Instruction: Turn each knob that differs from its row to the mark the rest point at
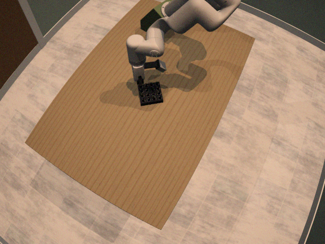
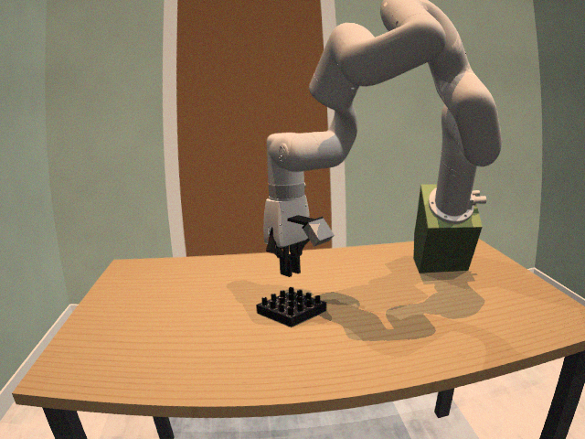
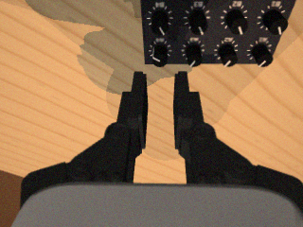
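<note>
The black knob box [image 1: 150,93] stands on the wooden table; it also shows in the exterior view [image 2: 291,305] and at the top of the wrist view [image 3: 218,33]. My gripper [image 3: 160,88] hangs above the table, its tips just short of the box's near edge. It is well above the knobs in the exterior view [image 2: 289,272] and shows in the top view [image 1: 139,80]. The fingers stand narrowly apart with nothing between them. In the wrist view two rows of knobs show. The near row's leftmost knob [image 3: 160,52] has its white line angled differently from its neighbour [image 3: 193,52].
The arm's green base block [image 2: 446,231] stands at the table's far right, also seen in the top view [image 1: 149,19]. The grey camera block [image 2: 317,231] juts from the wrist.
</note>
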Available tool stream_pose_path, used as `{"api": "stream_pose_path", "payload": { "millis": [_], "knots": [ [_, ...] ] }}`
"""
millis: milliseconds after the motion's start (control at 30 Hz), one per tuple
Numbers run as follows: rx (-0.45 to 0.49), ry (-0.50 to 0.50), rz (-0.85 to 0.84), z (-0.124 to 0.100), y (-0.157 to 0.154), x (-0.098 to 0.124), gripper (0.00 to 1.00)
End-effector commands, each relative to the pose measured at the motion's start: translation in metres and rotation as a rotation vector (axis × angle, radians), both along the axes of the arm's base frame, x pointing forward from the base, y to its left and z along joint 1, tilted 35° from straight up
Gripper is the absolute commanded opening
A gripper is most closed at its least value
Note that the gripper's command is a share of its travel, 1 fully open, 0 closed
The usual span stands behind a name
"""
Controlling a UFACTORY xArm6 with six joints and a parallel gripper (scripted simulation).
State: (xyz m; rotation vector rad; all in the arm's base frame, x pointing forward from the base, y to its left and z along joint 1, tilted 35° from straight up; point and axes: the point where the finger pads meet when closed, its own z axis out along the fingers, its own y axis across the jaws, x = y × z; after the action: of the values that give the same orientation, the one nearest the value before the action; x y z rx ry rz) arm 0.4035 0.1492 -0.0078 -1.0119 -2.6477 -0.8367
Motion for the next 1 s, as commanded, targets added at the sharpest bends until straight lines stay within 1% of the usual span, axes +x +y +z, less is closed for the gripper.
{"api": "stream_pose_path", "payload": {
  "millis": [0, 567, 967],
  "knots": [
    [0.0, -0.003, -0.001, -0.005, 0.003, 0.001, 0.19],
    [0.0, -0.003, -0.001, -0.02, 0.013, 0.002, 0.19],
    [0.0, -0.003, -0.001, -0.024, 0.016, 0.002, 0.19]
  ]
}}
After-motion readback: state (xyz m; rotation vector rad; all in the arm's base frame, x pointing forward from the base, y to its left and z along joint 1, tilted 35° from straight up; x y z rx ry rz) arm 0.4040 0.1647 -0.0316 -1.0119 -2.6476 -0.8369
